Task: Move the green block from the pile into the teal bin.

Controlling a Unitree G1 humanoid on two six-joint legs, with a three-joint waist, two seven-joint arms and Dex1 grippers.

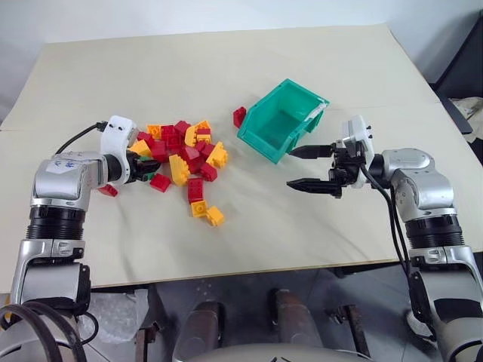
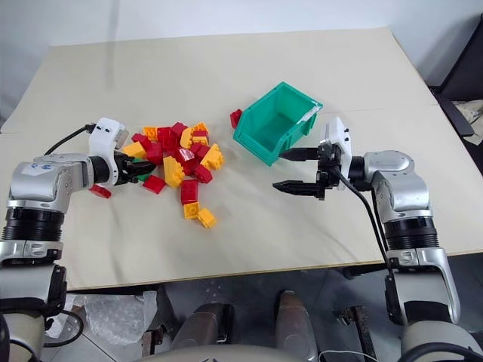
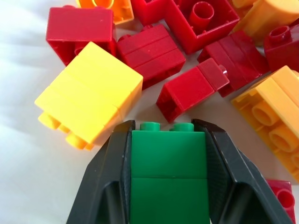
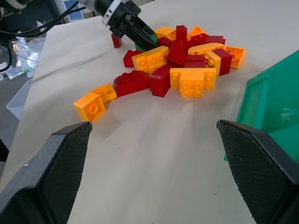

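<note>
Left hand (image 3: 168, 186) grips the green block (image 3: 168, 172) between both fingers at the pile's (image 1: 181, 154) near-left edge — lift straight up (neighbouring bricks crowd it), then carry to the teal bin (image 1: 281, 121). Right hand (image 1: 308, 167) waits wide open beside the bin.

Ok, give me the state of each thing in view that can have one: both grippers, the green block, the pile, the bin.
left gripper: at the pile's edge, jaws against both sides of the green block.
right gripper: open, empty, beside the bin.
green block: between the left fingers, at the pile.
pile: loose heap of red and yellow-orange bricks on the table.
teal bin: tilted, open, no brick seen inside.
</note>
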